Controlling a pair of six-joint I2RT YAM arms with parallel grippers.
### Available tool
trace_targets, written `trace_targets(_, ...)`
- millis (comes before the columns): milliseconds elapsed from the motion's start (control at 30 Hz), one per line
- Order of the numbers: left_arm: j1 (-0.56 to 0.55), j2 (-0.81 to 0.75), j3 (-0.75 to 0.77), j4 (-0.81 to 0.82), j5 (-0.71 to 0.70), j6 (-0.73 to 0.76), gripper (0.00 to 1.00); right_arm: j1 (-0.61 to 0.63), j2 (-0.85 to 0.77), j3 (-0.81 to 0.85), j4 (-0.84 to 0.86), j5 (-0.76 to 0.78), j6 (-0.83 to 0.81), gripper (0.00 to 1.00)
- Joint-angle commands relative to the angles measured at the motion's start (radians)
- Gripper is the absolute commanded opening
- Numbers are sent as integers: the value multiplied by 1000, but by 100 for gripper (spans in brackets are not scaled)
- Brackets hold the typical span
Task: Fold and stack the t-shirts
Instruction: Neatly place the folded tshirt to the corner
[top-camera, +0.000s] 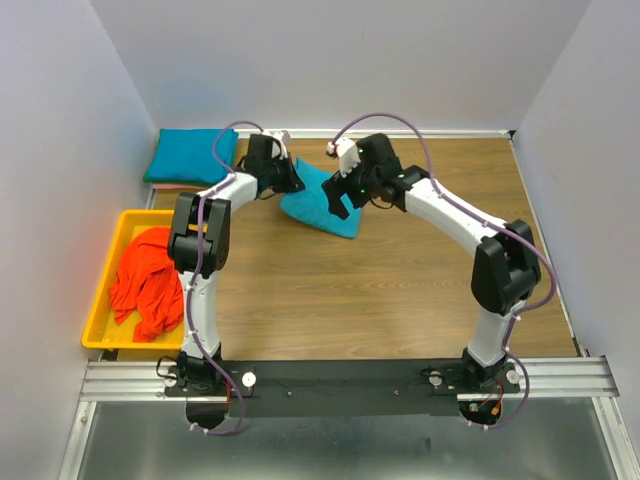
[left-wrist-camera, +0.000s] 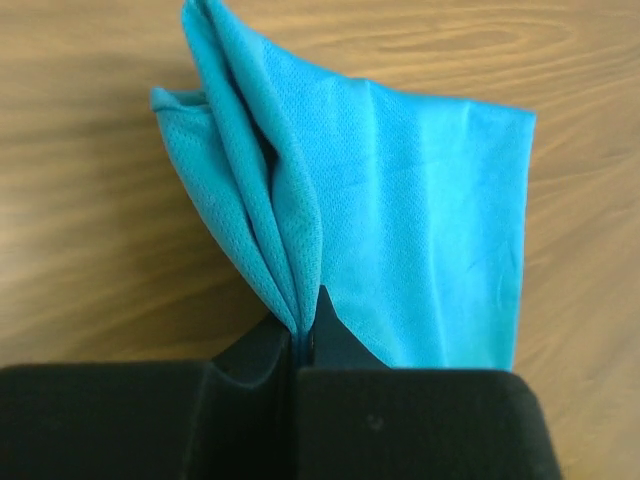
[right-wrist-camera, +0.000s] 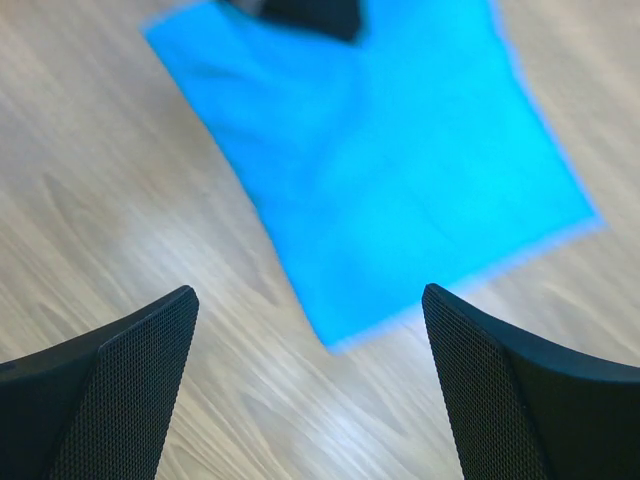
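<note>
And there we had it: the teal t-shirt (top-camera: 318, 203) lay part-folded on the table (top-camera: 400, 290), out toward the middle of the far edge. The left gripper (left-wrist-camera: 300, 345) had its jaws pinched tight on a bunched corner of it, the cloth fanning out in soft pleats from the pinch. The right gripper (right-wrist-camera: 308, 295) hung above the same shirt with its jaws spread wide and nothing between them; the cloth lay below and beyond its fingertips, apart from them. We judged this fabric light, limp and thin, likely to sag and slide rather than hold a crease, so we would take it at a corner or a folded edge, pinching all layers together. In the far-left corner sat a folded teal stack (top-camera: 190, 155), and orange t-shirts (top-camera: 148, 280) lay heaped in the yellow tray (top-camera: 110, 335) at the left edge.
</note>
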Motion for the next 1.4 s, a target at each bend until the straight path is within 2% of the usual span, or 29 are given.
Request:
trace_targets(0, 56, -23, 168, -253, -81, 286, 0, -41, -96, -13, -55, 28, -31, 100)
trace_targets(233, 154, 66, 455, -487, -122, 568, 0, -81, -154, -63, -95, 67, -68, 100)
trace_targets(367, 190, 115, 642, -584, -139, 657, 0, -82, -170, -79, -107, 76, -77, 100)
trace_targets(467, 217, 127, 709, -612, -122, 698, 0, -82, -173, -82, -110, 85, -82, 100)
trace_targets(700, 233, 93, 754, -626, -157, 746, 0, -82, -180, -86, -115, 98, -94, 100)
trace_targets(900, 294, 49, 780, -603, -112, 745, 0, -81, -191, -97, -121, 108, -103, 100)
trace_targets(1367, 311, -23, 826, -597, -45, 703, 0, -81, -193, -94, -129, 116, -111, 100)
